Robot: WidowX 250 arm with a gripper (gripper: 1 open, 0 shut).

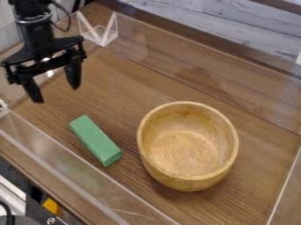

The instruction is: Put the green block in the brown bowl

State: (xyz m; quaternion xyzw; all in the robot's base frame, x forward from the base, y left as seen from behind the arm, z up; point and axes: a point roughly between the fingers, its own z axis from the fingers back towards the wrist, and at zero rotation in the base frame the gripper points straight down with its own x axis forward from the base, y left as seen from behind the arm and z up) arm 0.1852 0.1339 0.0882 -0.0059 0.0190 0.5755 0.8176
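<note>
Jaws are spread wide on the black gripper point(55, 88), nothing in them. Green block point(95, 141) is lying flat just beside the brown wooden bowl point(188, 145). Looks light, stiff, maybe a bit slick; I'd pinch its long sides around mid-length.

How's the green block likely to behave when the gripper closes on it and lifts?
The green block looks stiff: its edges run straight, so it probably won't bend. Lying flat with square-cut ends, it seems unlikely to roll. It's elongated, so gripped near one end it might tilt; the open gripper would likely do better around its middle.
</note>
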